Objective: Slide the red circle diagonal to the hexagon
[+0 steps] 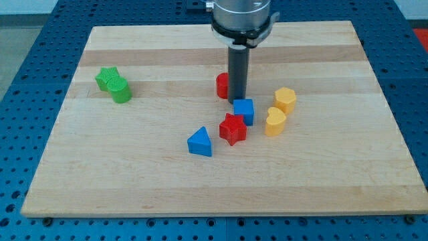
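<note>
Tip: my tip [239, 101] touches the red plastic circle block's [222, 86] right side, mid-board toward the top edge.
Hexagon: yellow plastic hexagon block [285, 99], right of the tip, apart.
Jaws: none, bare rod.

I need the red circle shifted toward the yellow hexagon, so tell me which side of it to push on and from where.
There is no claw, so it is a push: set my tip against the red circle on its side toward the view's left, away from the yellow hexagon, and drive rightward. My tip now stands at the circle's right edge, so it probably must go round first. The blue cube sits close by.
</note>
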